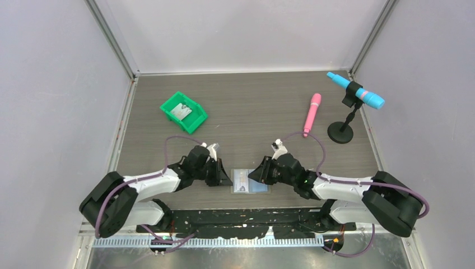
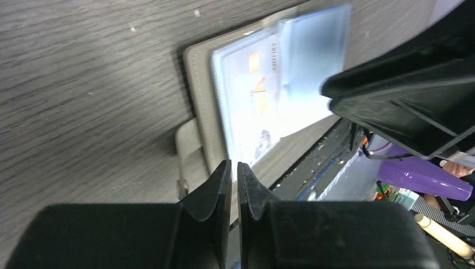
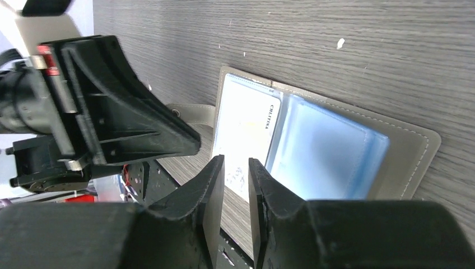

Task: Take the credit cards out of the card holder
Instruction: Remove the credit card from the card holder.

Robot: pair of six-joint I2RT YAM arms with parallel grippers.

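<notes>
The card holder (image 1: 250, 182) lies open and flat near the table's front edge, between my two grippers. In the left wrist view the card holder (image 2: 199, 84) shows a pale credit card (image 2: 246, 106) in its clear pocket, a blue sleeve (image 2: 311, 50) beside it, and a grey tab (image 2: 187, 148). The right wrist view shows the same card (image 3: 246, 129) in the holder (image 3: 414, 151). My left gripper (image 1: 224, 178) (image 2: 235, 165) is shut and empty at the holder's left edge. My right gripper (image 1: 255, 174) (image 3: 236, 161) is slightly open and empty over the holder's middle.
A green bin (image 1: 168, 106) at the back left holds a pale card (image 1: 180, 110). A pink microphone (image 1: 312, 114) and a blue microphone-shaped thing on a black stand (image 1: 355, 92) are at the back right. Grey walls close in the table.
</notes>
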